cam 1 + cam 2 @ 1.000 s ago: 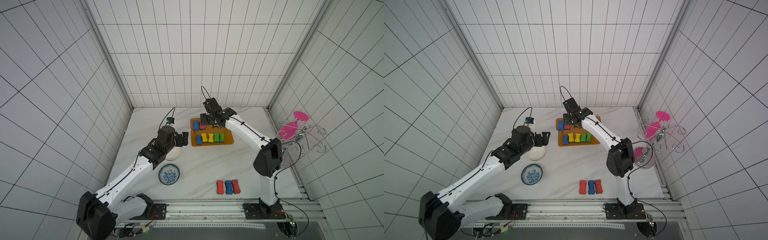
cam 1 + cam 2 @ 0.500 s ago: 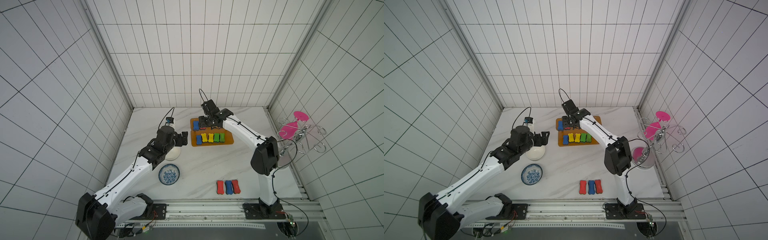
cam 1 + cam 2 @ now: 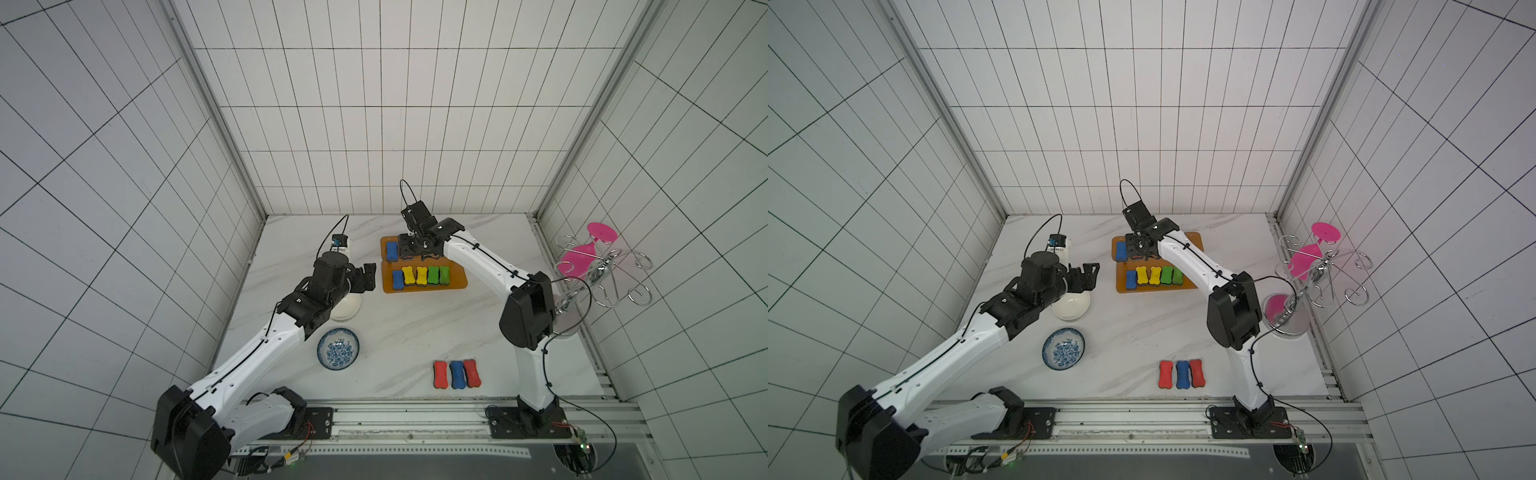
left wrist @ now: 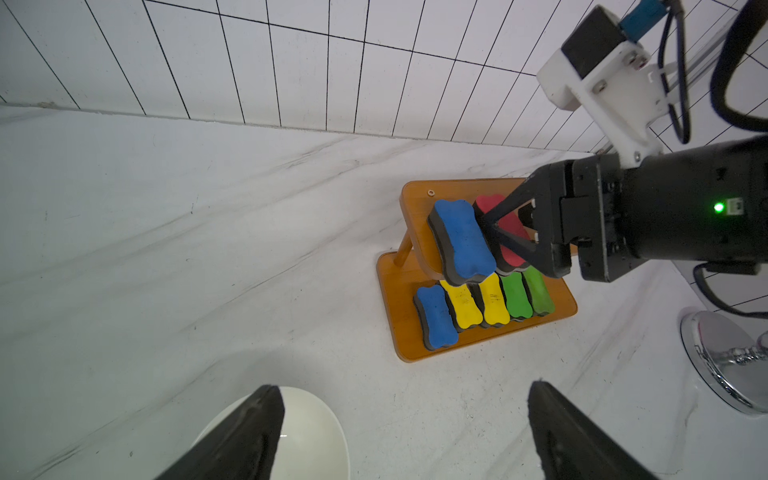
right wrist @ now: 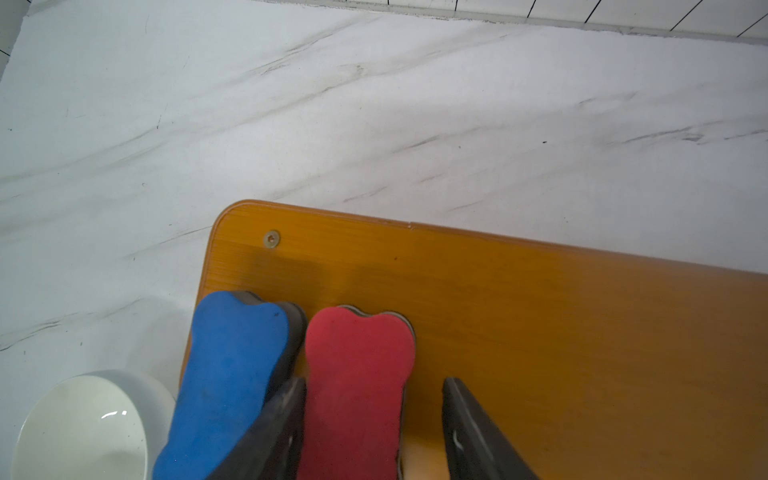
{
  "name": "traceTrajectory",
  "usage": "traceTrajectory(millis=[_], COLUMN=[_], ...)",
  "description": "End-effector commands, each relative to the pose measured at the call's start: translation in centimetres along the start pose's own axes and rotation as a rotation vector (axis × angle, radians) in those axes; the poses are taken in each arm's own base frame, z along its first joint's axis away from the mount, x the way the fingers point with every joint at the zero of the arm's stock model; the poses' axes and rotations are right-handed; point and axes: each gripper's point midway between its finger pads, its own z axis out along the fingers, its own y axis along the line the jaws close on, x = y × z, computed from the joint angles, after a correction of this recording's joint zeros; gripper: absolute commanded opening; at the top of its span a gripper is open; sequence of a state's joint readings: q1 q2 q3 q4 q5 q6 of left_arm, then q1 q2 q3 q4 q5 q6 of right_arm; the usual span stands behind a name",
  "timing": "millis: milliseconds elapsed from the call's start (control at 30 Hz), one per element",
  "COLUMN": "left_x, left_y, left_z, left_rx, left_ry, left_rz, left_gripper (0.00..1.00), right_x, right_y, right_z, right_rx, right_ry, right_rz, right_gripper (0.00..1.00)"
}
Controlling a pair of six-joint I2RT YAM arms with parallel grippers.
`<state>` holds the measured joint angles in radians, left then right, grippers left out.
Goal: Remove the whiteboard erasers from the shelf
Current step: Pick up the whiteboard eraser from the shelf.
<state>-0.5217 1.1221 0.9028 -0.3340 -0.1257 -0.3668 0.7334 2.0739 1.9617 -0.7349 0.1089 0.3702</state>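
Where right gripper (image 3: 409,249) sits: mid-frame in a top view, jaws apart around red eraser (image 5: 357,365), ready to pinch.
Left gripper (image 4: 405,386): jaws wide, empty, standing clear.

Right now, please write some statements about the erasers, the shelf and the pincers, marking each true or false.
1. Three bone-shaped foam erasers lie on the white marble table. True.
2. The lower board of the orange two-tier shelf holds five erasers. True.
3. The right pincer straddles a blue eraser. False: its open jaws flank the red foam eraser on the upper board.
4. The left pincer grips a yellow eraser. False: it is open and empty, near the white round bowl.
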Motion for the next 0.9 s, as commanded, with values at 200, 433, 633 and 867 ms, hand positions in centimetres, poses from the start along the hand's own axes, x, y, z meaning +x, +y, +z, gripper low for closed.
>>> traceTrajectory(millis=[200,433,633,867], left_x=[-0.7,-0.7,0.1,2.4], left_y=[0.0,0.1,0.4,0.9], left_z=[-0.8,-0.9,-1.6,-2.4], left_rx=[0.01,0.006,-0.006,0.014], left_ry=[-0.034,-0.033,0.003,0.025], left_rz=[0.0,-0.003,-0.022,-0.036], left_gripper=[0.96,0.96,0.96,0.95], right_x=[1.4,1.1,-0.6,7.8], right_y=[-1.6,-2.0,-0.9,0.3], right_z=[0.7,0.1,-5.6,-10.6], right_rx=[0.11,0.128,0.099,0.076], right_ry=[0.056,0.042,-0.074,-0.121], right_rz=[0.009,0.049,0.125,0.233], right_gripper=[0.48,0.36,0.29,0.28])
